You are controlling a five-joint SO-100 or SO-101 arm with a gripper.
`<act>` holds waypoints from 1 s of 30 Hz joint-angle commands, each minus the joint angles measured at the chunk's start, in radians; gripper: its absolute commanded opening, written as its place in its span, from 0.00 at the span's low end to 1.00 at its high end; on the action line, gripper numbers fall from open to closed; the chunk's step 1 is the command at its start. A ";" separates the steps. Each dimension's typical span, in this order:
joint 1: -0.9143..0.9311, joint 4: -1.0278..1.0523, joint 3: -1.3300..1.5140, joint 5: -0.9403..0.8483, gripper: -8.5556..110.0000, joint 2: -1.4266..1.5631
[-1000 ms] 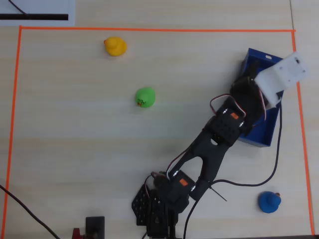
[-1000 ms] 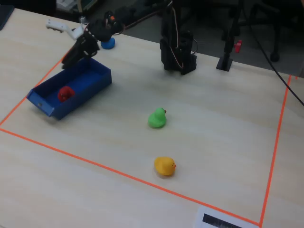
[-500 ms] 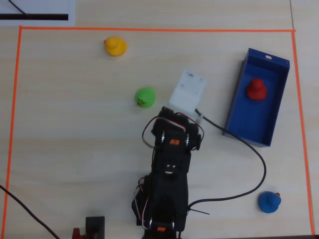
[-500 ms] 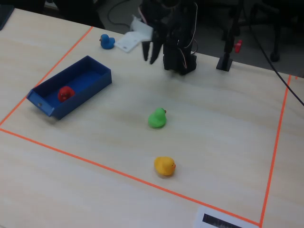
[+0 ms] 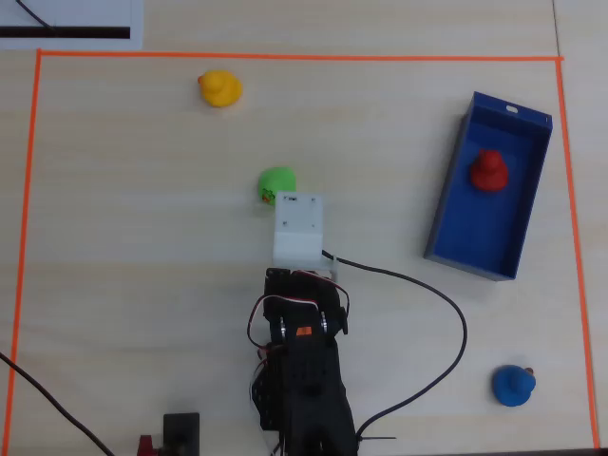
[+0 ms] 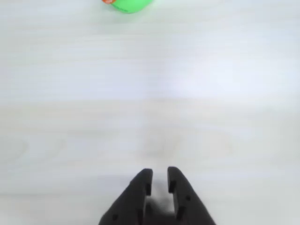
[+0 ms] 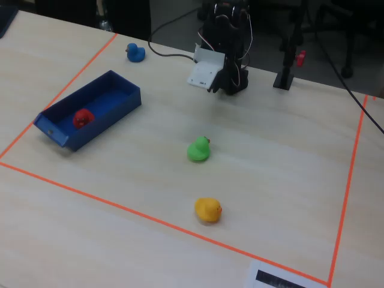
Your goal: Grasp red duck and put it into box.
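Observation:
The red duck (image 5: 488,171) lies inside the blue box (image 5: 483,233) toward its labelled end; the fixed view shows the same duck (image 7: 83,117) in the box (image 7: 103,127). The arm is folded back over its base, and its white wrist housing (image 5: 297,228) hides the fingers from above. In the wrist view my gripper (image 6: 159,176) hangs over bare table, its two black fingers drawn together to a thin slit with nothing between them. It is far from the box.
A green duck (image 5: 276,183) sits just ahead of the wrist housing and shows at the wrist view's top edge (image 6: 129,4). A yellow duck (image 5: 219,88) and a blue duck (image 5: 514,385) lie farther off. Orange tape (image 5: 285,57) frames the workspace.
The arm swung away from over the box and folded back toward its base. The red duck stayed in the box.

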 commanded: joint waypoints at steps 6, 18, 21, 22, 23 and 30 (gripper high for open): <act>0.011 -0.233 0.327 -0.129 0.07 0.187; 0.011 -0.284 0.494 -0.153 0.07 0.319; 0.011 -0.268 0.505 -0.153 0.07 0.334; 0.011 -0.264 0.506 -0.153 0.07 0.336; 0.011 -0.258 0.508 -0.153 0.07 0.336; 0.025 -0.202 0.520 -0.155 0.07 0.336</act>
